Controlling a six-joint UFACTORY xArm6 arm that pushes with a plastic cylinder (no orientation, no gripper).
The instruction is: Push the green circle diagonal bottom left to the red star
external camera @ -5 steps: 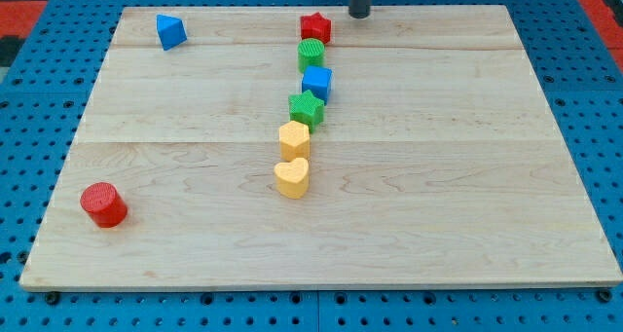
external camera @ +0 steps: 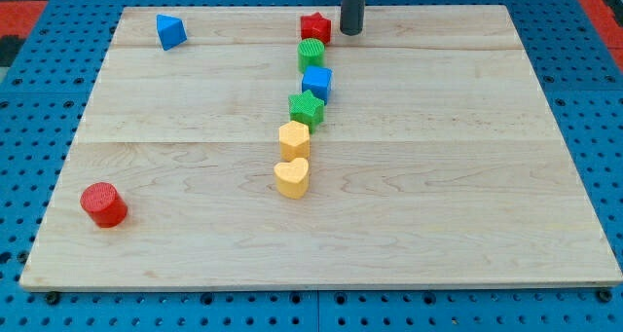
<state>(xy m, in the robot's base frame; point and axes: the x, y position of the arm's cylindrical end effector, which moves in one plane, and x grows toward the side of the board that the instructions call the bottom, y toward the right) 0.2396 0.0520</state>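
The green circle (external camera: 311,55) stands on the wooden board just below the red star (external camera: 314,27), touching or nearly touching it, near the view's top centre. My tip (external camera: 350,31) is down at the board's top edge, just right of the red star and up and right of the green circle, a small gap from both.
Below the green circle runs a line of blocks: a blue cube (external camera: 316,82), a green star (external camera: 306,108), a yellow hexagon (external camera: 294,139) and a yellow heart (external camera: 292,177). A blue triangle (external camera: 170,31) sits at top left, a red cylinder (external camera: 103,204) at bottom left.
My tip has moved toward the camera and slightly left, closer to the red star. No block has moved.
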